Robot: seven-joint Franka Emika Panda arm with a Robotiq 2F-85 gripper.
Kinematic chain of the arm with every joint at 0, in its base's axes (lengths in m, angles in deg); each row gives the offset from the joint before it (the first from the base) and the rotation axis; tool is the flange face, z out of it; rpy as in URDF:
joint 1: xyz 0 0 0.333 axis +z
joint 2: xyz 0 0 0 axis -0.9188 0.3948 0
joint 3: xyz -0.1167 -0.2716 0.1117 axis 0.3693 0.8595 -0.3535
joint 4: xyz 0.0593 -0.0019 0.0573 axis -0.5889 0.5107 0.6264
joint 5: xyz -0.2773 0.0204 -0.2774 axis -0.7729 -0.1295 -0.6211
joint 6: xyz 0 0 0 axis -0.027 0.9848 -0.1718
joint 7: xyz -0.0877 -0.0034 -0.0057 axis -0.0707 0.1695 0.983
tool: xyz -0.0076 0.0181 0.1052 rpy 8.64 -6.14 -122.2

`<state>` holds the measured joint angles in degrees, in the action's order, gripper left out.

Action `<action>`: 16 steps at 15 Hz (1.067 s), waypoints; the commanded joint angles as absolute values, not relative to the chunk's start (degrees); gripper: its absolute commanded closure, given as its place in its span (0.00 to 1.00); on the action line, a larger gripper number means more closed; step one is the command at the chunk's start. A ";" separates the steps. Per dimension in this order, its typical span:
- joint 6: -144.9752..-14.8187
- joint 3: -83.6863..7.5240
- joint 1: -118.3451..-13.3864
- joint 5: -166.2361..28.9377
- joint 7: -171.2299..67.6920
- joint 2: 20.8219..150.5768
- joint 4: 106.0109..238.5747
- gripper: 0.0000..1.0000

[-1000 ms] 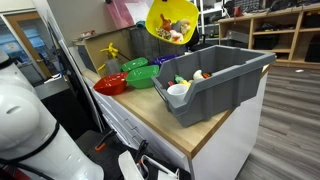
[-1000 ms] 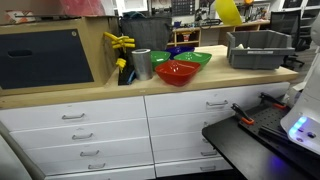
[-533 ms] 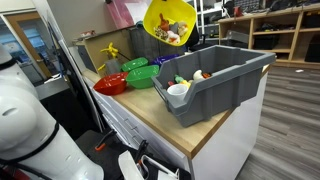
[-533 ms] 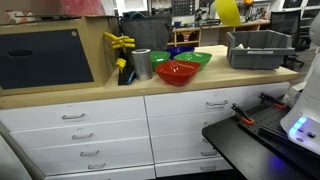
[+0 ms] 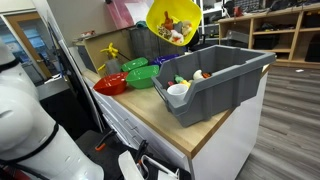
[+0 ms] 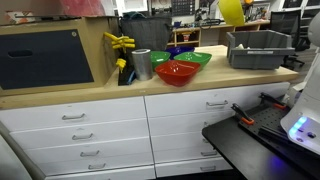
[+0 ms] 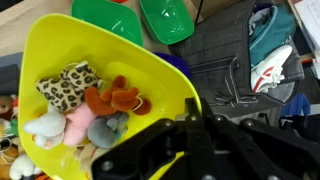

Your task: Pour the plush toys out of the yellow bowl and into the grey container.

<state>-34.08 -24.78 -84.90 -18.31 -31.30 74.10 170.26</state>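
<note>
The yellow bowl (image 5: 170, 14) hangs tilted in the air above the back end of the grey container (image 5: 225, 80), its mouth facing the camera. It also shows high up in an exterior view as the yellow bowl (image 6: 232, 11). The plush toys (image 5: 178, 33) lie heaped against its lower rim; in the wrist view the plush toys (image 7: 85, 108) are leopard-print, orange, pink and white. My gripper (image 7: 190, 110) is shut on the bowl's rim (image 7: 160, 70). A couple of small toys (image 5: 201, 74) and a white cup (image 5: 178, 90) lie in the container.
On the wooden counter (image 5: 150, 115) beside the container stand a red bowl (image 5: 110, 85) and green bowls (image 5: 141, 73). A metal cup (image 6: 142, 64) and a yellow tool (image 6: 120, 42) stand near the cabinet. Drawers run below the counter's front edge.
The bowl has drifted slightly sideways, still tilted with the toys inside. The grip has not changed.
</note>
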 commanded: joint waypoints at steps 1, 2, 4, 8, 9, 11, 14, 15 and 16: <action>-30.88 -23.97 -86.41 -14.00 -30.85 76.08 166.59 0.99; -30.51 -23.82 -86.66 -13.09 -30.78 76.36 166.12 0.99; -29.51 -23.65 -87.27 -11.19 -30.69 77.11 164.99 0.99; -27.19 -23.55 -88.56 -7.30 -30.49 78.89 162.09 0.99; -26.31 -23.47 -88.97 -6.47 -30.43 79.31 161.29 0.99; -24.69 -23.34 -89.80 -4.99 -30.31 80.19 159.75 0.99; -22.55 -23.19 -91.13 -2.14 -30.23 81.27 158.19 0.99; -21.96 -23.13 -91.43 -1.45 -30.08 81.52 157.76 0.99; -21.32 -23.06 -91.81 -0.60 -30.12 81.88 157.47 0.99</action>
